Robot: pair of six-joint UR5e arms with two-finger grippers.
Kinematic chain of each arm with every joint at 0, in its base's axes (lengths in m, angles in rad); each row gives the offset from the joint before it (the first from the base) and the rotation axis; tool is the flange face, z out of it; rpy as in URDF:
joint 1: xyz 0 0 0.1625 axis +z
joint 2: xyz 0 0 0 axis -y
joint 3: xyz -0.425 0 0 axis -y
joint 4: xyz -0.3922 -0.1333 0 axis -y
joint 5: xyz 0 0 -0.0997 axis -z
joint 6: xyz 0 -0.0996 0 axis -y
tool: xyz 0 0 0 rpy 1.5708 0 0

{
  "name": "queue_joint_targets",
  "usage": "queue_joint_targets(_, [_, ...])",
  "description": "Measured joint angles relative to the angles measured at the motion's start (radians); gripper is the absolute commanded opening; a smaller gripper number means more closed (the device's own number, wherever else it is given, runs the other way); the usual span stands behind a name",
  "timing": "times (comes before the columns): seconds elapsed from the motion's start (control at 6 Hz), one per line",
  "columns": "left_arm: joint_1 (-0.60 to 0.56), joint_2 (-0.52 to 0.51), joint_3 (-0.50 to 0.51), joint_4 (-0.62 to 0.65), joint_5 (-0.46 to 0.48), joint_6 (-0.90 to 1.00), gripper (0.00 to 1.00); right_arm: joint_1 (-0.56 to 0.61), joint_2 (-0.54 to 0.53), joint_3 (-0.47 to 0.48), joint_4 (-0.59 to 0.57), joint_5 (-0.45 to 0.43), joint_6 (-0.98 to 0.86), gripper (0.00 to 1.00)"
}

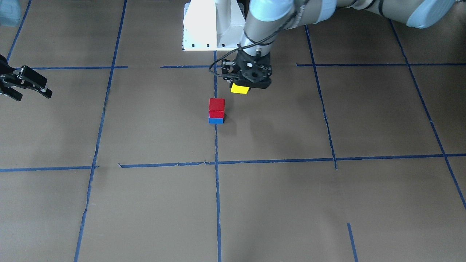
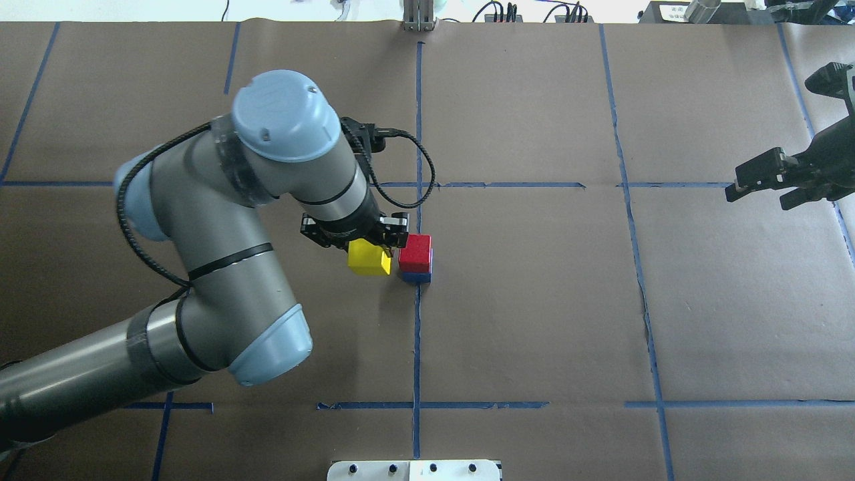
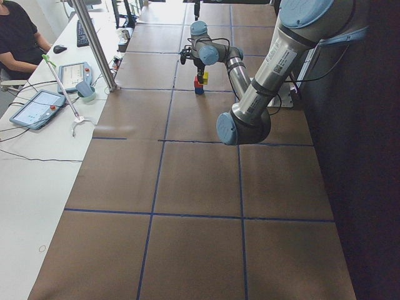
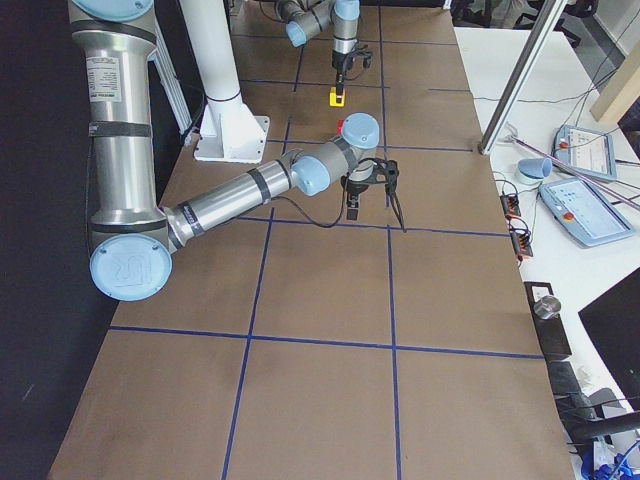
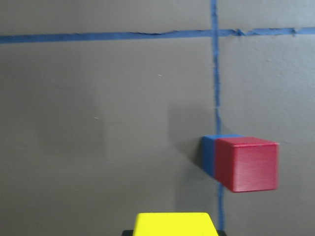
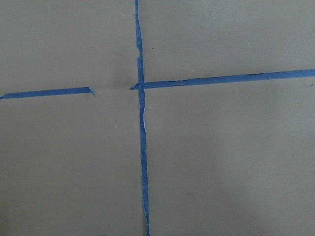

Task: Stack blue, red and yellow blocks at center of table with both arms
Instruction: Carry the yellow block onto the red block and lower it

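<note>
Yellow solid cube [image 2: 369, 258]: clamped in black two-finger left gripper [image 2: 373, 247], jaws closed on its sides, held off brown paper-covered table [image 2: 534, 300], just beside stack at its 9 o'clock, overhead view | red solid cube [image 2: 415, 251] sits on blue solid cube [image 2: 415, 274] on centre tape line | black right gripper [image 2: 758, 198]: jaws spread, empty, well apart at stack's 2 o'clock

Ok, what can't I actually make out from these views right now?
Fingers of the left tool: overhead, its wrist and the yellow block cover them.
Blue block: overhead and left wrist, mostly under the red block.
Right tool: cut by the front view's left edge.
Side views: blocks too small.
</note>
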Motion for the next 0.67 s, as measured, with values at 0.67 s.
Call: queue_joint_targets(0.67, [0.013,-0.141,0.197,0.009,0.036,-0.045,0.00,0.000,0.000,0.008,0.000,0.000,0.009,1.00])
